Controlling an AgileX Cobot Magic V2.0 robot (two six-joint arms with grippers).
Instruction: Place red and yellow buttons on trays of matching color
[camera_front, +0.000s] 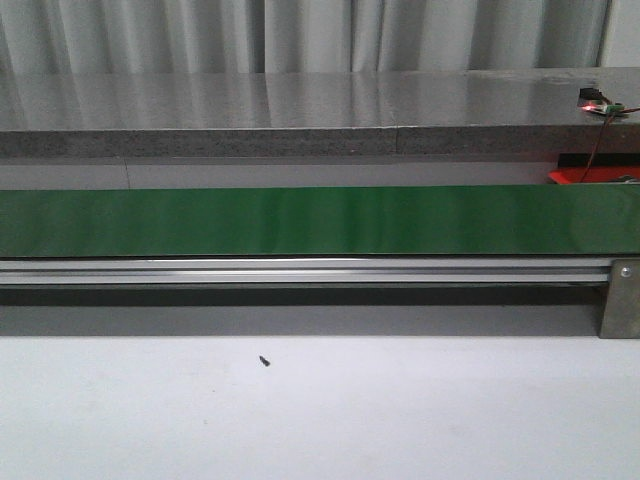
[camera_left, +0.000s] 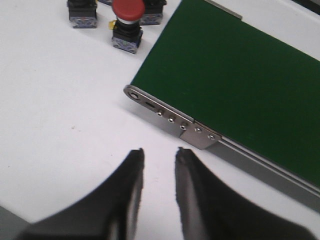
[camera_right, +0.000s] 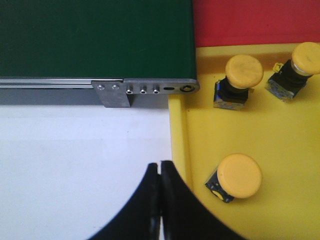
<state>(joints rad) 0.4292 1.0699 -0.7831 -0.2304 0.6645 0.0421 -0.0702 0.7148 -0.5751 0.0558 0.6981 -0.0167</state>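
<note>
In the left wrist view a red button on a black base stands on the white table, with two more black button bases beside it, their caps cut off by the frame edge. My left gripper hovers open and empty over the table, short of them. In the right wrist view a yellow tray holds three yellow buttons. Beyond it lies a red tray. My right gripper is shut on nothing beside the yellow tray's rim. Neither gripper shows in the front view.
A green conveyor belt on an aluminium frame crosses the table; its ends appear in both wrist views. A grey ledge runs behind it, with a small wired device at the right. A dark speck lies on the table.
</note>
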